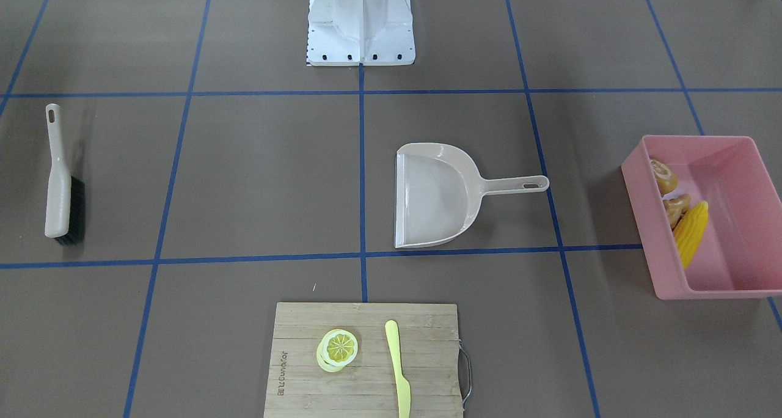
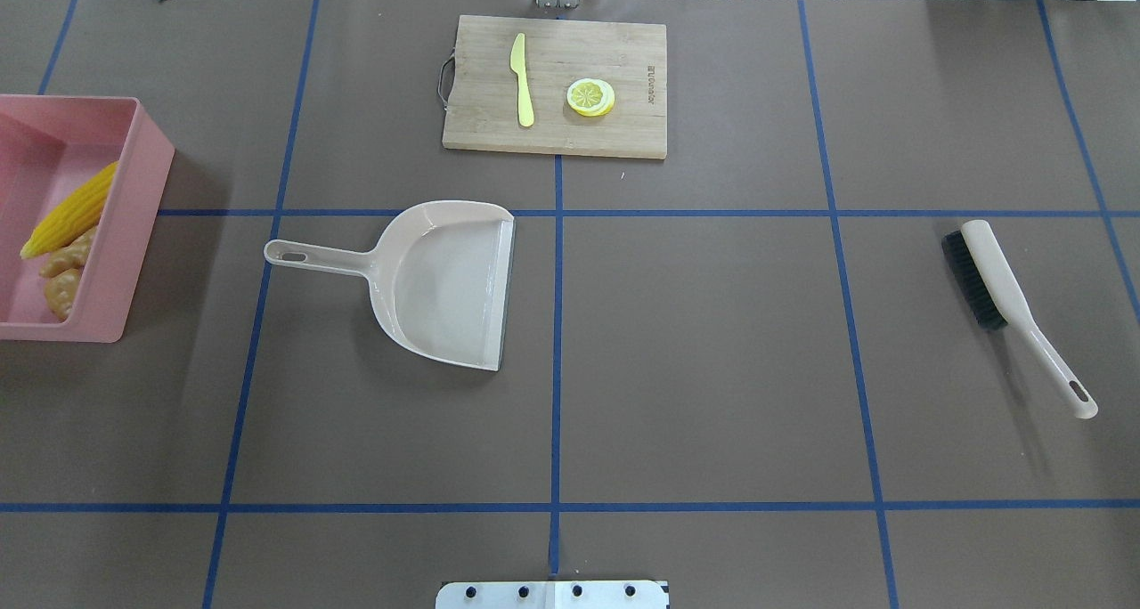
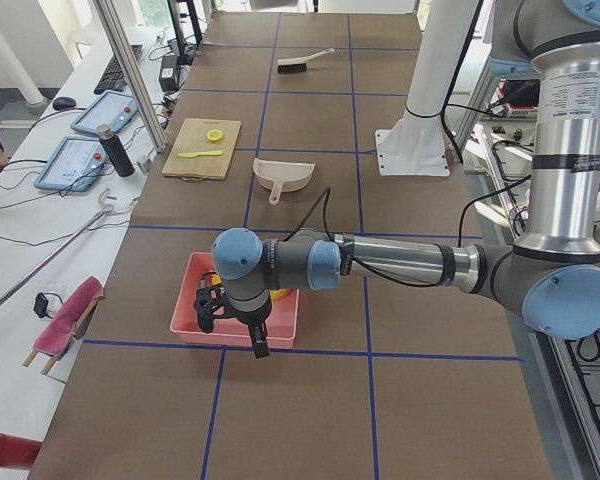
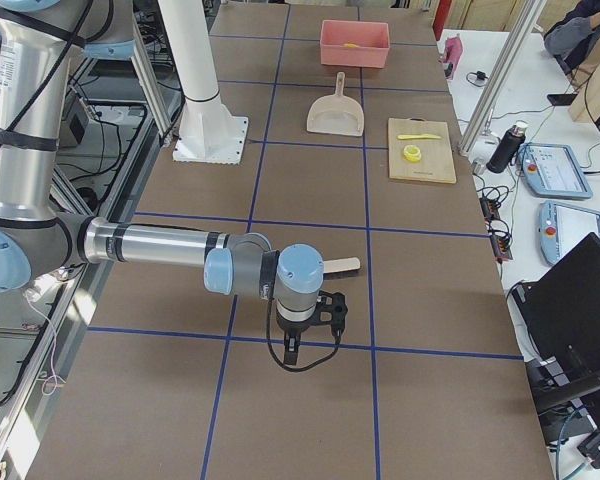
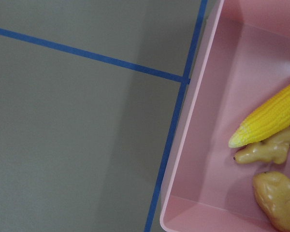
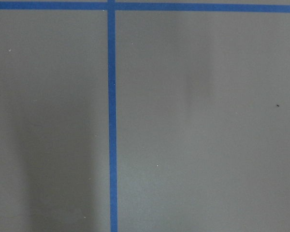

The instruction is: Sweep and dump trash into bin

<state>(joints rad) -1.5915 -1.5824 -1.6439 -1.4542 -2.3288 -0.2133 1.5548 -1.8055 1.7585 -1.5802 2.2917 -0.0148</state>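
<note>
Matte table (image 2: 712, 369), glossy rectangular bin (image 2: 142, 226)

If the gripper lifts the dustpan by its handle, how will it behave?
The dustpan looks like thin moulded plastic, so probably stiff and light. Its slim handle juts from one side, so the wide end may droop. The glossy surface might slip.
</note>
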